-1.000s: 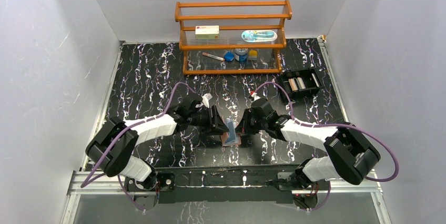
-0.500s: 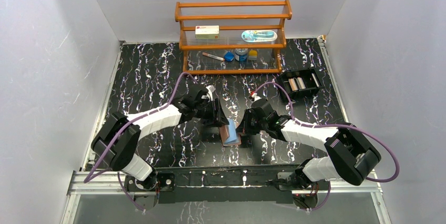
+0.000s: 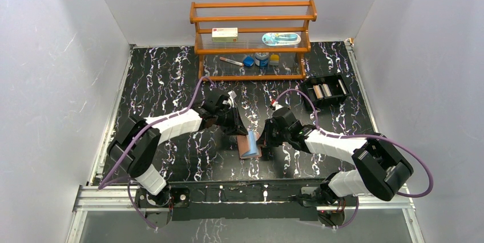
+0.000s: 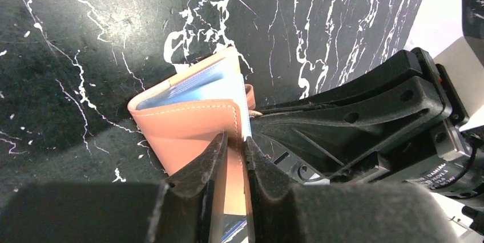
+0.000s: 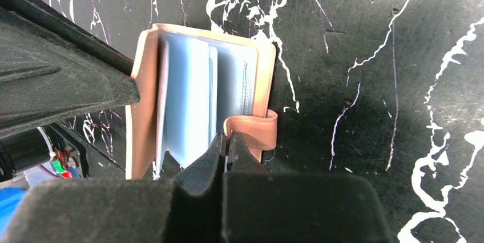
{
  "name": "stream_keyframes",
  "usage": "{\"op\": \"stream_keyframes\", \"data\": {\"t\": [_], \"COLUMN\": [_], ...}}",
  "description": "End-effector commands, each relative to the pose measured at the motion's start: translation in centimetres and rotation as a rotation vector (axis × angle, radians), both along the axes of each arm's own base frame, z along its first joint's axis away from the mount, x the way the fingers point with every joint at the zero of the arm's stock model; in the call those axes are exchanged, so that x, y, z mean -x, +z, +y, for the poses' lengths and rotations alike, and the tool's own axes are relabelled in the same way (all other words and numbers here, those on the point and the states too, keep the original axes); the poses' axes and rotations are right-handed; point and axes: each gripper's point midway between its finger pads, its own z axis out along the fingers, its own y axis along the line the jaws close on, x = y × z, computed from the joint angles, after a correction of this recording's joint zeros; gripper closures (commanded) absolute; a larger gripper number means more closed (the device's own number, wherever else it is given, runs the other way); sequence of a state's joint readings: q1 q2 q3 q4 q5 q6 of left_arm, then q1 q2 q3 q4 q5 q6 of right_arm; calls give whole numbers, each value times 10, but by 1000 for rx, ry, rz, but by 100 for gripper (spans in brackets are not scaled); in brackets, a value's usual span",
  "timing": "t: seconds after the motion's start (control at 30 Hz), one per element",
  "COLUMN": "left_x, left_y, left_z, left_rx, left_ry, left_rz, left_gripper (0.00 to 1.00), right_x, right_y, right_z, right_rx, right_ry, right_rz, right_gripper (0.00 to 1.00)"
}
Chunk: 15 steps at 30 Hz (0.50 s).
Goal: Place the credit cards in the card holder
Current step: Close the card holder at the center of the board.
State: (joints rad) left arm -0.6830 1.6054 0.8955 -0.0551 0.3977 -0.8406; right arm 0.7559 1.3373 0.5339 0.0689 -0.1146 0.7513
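At the card holder, left gripper pinches one cover, right gripper the snap-tab cover; right wrist view best shows blue sleeves fanned apart.

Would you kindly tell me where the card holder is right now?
In the top view, the card holder is at front centre, clamped between the left gripper and the right gripper.

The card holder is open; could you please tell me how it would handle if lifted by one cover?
Probably floppy: the card holder fans open at its spine, so the free cover and blue sleeves would likely swing. It looks light, being thin leather. The looped snap tab may snag.
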Motion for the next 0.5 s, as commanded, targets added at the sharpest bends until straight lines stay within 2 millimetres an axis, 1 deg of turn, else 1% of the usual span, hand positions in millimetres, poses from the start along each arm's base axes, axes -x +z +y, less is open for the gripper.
{"op": "stream_keyframes", "data": {"t": [0.0,0.1,0.17,0.2,0.23,0.27,0.3,0.33,0.4,0.47], "left_x": [10,13,11,11,9,8,7,6,4,2], "left_y": [-15,-26,-29,-30,-30,-30,-28,-26,-22,-22], "left_z": [2,2,1,1,0,-1,-2,-4,-7,-6], "left_rx": [-35,-54,-65,-72,-75,-77,-74,-68,-61,-69], "left_ry": [-32,-39,-42,-41,-41,-42,-46,-50,-50,-47], "left_rz": [63,88,85,84,79,78,79,77,69,67], "left_gripper": [89,89,89,87,83,73,69,67,66,71], "right_x": [-7,-8,-9,-9,-9,-9,-9,-9,-10,-10], "right_y": [7,12,15,16,17,18,19,19,21,26], "right_z": [0,0,0,0,0,0,0,0,0,2], "right_rx": [35,17,8,5,1,-4,-9,-9,-12,-33], "right_ry": [14,14,11,9,5,1,0,-1,-3,-5], "right_rz": [-33,-45,-50,-52,-54,-57,-60,-61,-64,-74], "right_gripper": [100,100,100,100,100,100,100,100,100,100]}}
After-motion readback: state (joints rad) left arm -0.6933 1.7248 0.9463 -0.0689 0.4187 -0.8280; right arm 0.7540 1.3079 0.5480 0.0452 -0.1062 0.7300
